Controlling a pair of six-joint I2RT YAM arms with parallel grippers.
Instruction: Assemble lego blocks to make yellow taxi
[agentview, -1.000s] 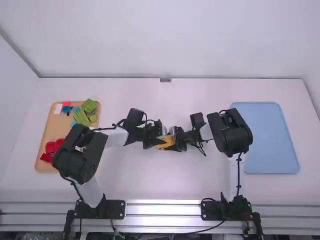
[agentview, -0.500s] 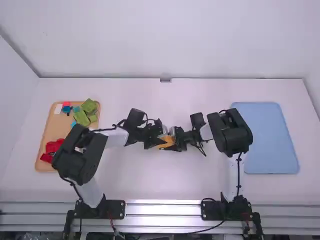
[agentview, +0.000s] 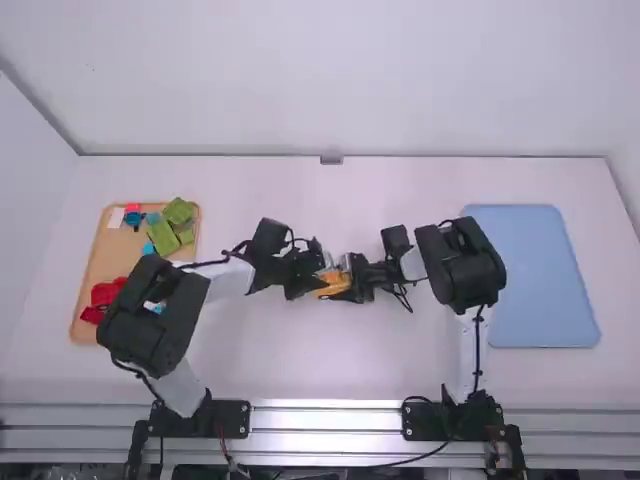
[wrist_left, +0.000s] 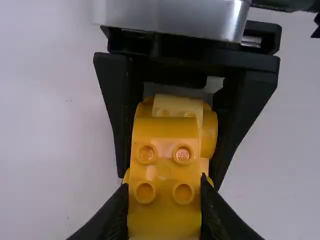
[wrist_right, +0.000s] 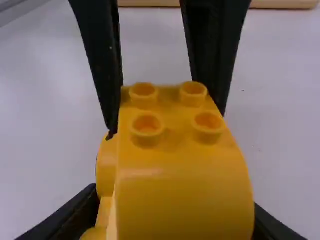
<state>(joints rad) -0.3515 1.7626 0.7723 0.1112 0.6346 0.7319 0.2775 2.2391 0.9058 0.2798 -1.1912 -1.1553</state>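
At mid-table, I find the left gripper (wrist_left: 165, 187) and right gripper (wrist_right: 175, 200) both clamped on the rounded yellow studded blocks (wrist_left: 165, 135). Recommend squaring the joint, then pressing evenly. Outlying: tan rectangular tray (agentview: 110, 262) bearing red blocks (agentview: 106, 292), farther up green blocks (agentview: 179, 212); opposite, flat blue tray (agentview: 535, 280).

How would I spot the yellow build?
On the white table, find where the left end effector and right end effector meet. Between them is the yellow studded plastic build, unlike the red, green and blue blocks on the light-brown tray.
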